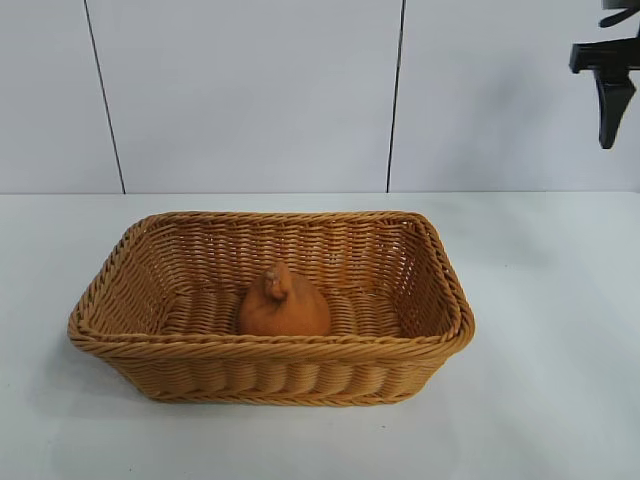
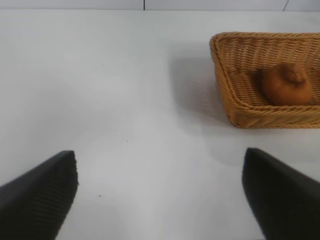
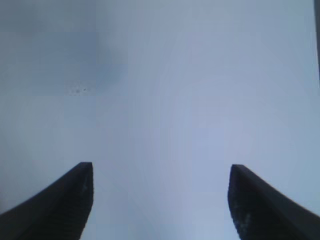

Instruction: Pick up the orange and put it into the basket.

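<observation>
The orange (image 1: 283, 303), dull orange-brown with a knobby top, sits upright on the floor of the tan wicker basket (image 1: 130, 250), near its front wall. It also shows in the left wrist view (image 2: 287, 84), inside the basket (image 2: 230, 75). My left gripper (image 2: 160, 170) is open and empty above bare table, well apart from the basket; it is out of the exterior view. My right gripper (image 3: 160, 172) is open and empty, facing bare white surface. In the exterior view only one dark finger (image 1: 612, 105) shows, raised high at the top right corner.
The white table (image 1: 540, 380) surrounds the basket on all sides. A white panelled wall (image 1: 250, 90) stands behind it.
</observation>
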Controlling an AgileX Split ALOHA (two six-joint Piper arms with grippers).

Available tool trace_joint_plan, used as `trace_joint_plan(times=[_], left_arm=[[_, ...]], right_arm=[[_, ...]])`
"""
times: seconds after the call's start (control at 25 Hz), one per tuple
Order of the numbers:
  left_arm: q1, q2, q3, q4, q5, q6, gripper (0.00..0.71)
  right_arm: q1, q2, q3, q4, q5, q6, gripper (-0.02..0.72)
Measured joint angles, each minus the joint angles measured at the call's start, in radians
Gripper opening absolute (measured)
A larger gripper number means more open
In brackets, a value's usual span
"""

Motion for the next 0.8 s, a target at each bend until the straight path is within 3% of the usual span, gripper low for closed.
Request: trace_joint_plan(times=[0.52, 0.8], left_arm=[[0.000, 0.000, 0.000, 0.000, 0.000, 0.000, 0.635], [0.000, 0.000, 0.000, 0.000, 0.000, 0.000, 0.635]], right_arm=[[0.000, -0.675, 0.732, 0.051, 0.009, -0.050, 0.517], [0.000, -1.171, 0.921, 0.058, -0.137, -0.051, 0.517]])
